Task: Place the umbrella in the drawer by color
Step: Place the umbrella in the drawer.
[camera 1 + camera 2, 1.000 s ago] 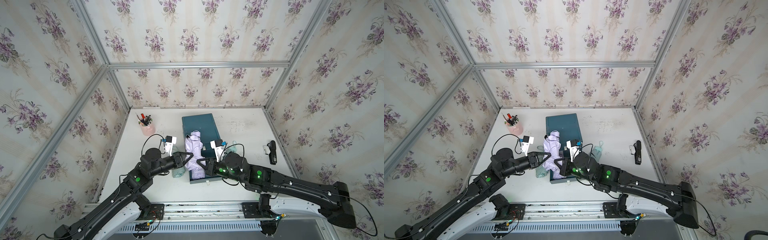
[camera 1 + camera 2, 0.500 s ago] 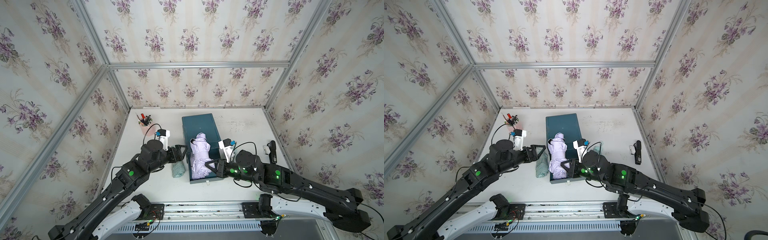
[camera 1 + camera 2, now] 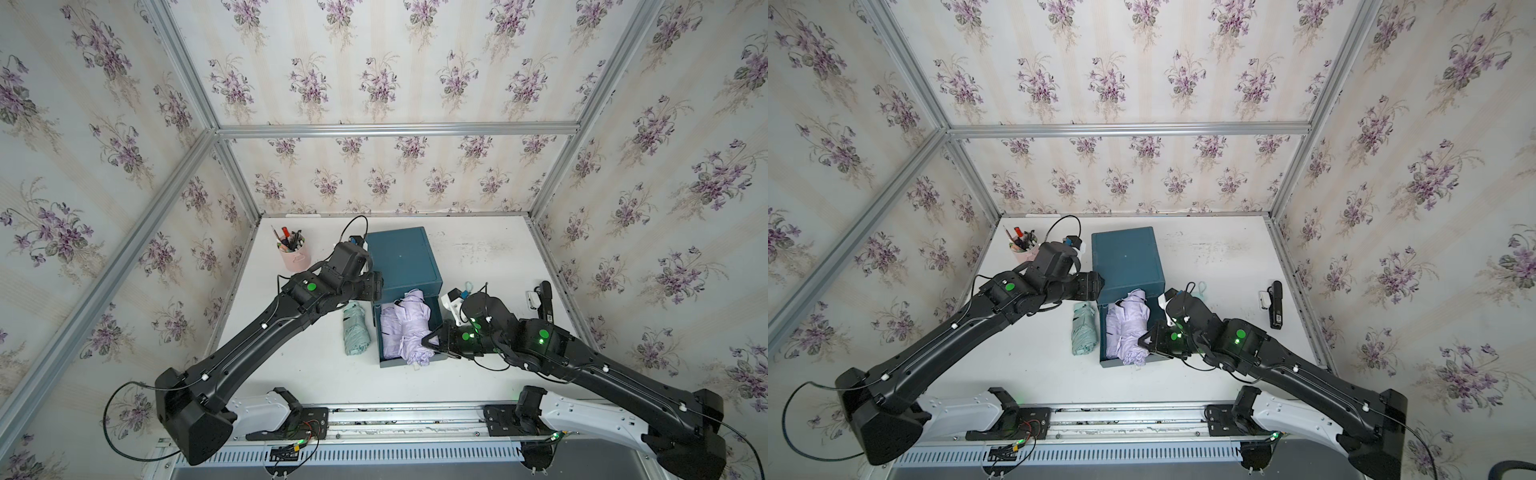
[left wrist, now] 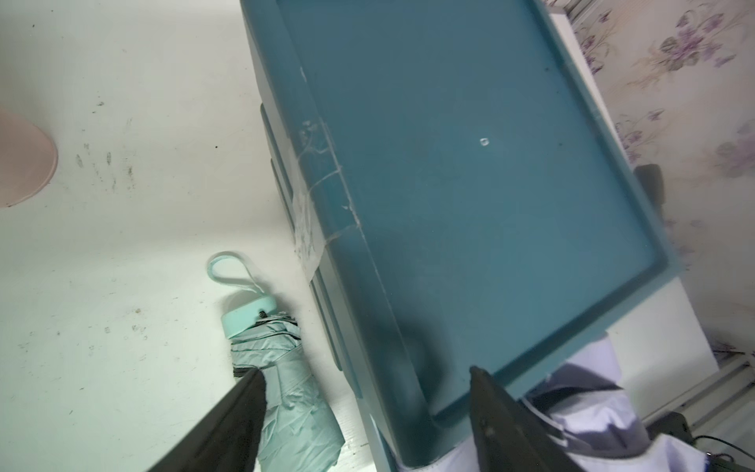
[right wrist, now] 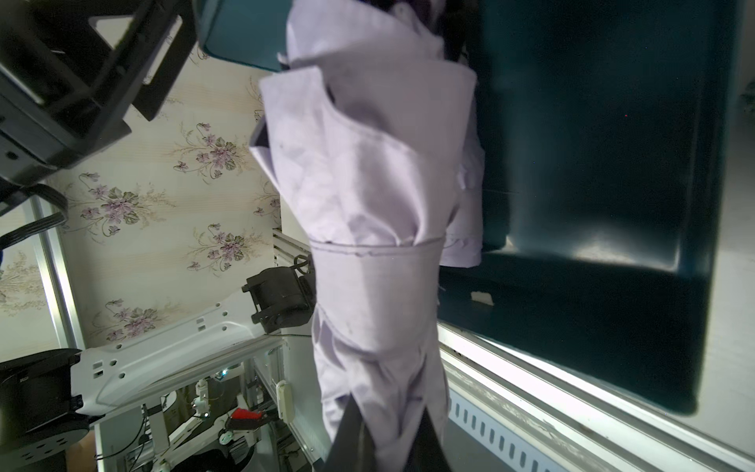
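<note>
The dark teal drawer cabinet (image 3: 403, 259) (image 3: 1127, 259) stands mid-table with one drawer (image 3: 390, 363) pulled out toward the front. A folded lilac umbrella (image 3: 405, 328) (image 3: 1127, 328) (image 5: 376, 204) lies lengthwise in that drawer, its front end hanging over the front wall. My right gripper (image 3: 428, 340) (image 5: 388, 429) is shut on that front end. My left gripper (image 3: 376, 286) (image 4: 363, 376) hovers open over the cabinet's left front corner, holding nothing. A mint-green folded umbrella (image 3: 356, 328) (image 4: 286, 388) lies on the table just left of the open drawer.
A pink pen cup (image 3: 293, 253) stands at the back left, close behind my left wrist. A black handheld device (image 3: 544, 299) lies near the right wall. A small teal loop (image 3: 469, 286) lies beside the cabinet's right side. The arms' mounting rail (image 3: 395, 419) runs along the front edge.
My left gripper opened, let go of the lilac umbrella and drew back left toward the cabinet's corner. The umbrella has sunk into the drawer. My right gripper kept its hold and shifted right.
</note>
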Available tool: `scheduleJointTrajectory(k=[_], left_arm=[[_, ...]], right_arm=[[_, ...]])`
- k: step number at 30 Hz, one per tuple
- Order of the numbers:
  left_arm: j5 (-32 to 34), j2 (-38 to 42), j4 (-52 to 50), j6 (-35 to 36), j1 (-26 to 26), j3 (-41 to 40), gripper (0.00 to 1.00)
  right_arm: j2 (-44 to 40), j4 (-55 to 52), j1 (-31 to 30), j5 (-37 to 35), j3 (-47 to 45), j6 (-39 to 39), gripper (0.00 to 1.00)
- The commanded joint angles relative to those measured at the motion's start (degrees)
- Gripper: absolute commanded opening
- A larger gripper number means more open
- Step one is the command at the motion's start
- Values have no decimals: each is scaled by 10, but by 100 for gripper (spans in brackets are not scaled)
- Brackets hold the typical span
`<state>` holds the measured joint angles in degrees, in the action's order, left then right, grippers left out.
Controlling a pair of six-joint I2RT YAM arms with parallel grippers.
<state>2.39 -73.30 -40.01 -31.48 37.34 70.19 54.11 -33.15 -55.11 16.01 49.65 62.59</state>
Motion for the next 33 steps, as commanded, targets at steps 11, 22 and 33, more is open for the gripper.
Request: scheduleJointTrajectory(k=[11, 22, 33], left_arm=[[37, -28, 3, 25, -18, -19, 65], [32, -35, 8, 42, -22, -40, 58], [19, -21, 21, 67, -23, -75, 47]], right_arm=[[3, 9, 87, 89, -45, -4, 0], [45, 40, 108, 103, -39, -19, 0], [115, 59, 173, 141, -10, -66, 0]])
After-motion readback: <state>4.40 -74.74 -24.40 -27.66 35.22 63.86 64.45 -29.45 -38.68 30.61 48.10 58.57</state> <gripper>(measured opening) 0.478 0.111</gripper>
